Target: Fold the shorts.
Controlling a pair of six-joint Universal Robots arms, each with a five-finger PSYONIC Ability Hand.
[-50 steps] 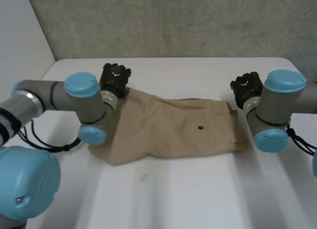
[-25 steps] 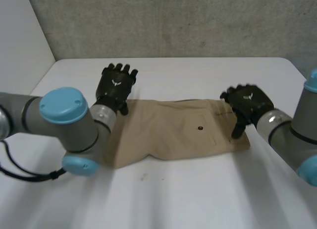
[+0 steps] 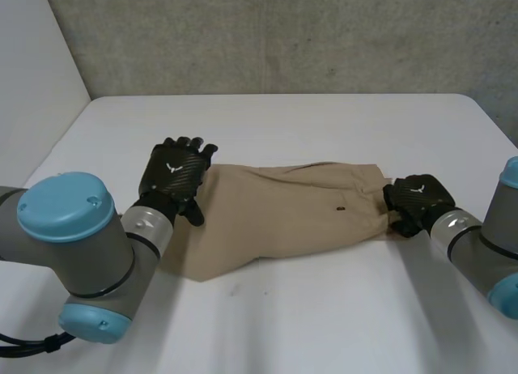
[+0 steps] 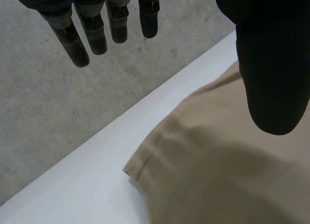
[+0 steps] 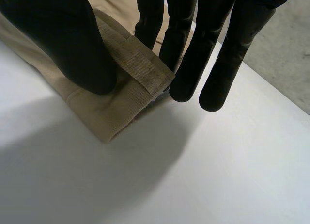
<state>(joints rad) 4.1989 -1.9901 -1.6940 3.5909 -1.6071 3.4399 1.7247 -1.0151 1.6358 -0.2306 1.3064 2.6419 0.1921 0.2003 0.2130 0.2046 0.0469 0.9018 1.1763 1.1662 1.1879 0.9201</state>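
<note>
Currently the shorts lie flat on the table; the right hand pinches their right end, while the left hand hovers relaxed at the far-left corner. Lifting one-sided could drag or bunch the cloth.

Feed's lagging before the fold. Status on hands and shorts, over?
Left robot hand open, over the shorts at their left end. Right robot hand pinching their right end. Shorts flat on table, nothing blocking.

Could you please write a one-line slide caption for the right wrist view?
Right hand pinches a corner of the tan shorts lying on the white table.
</note>
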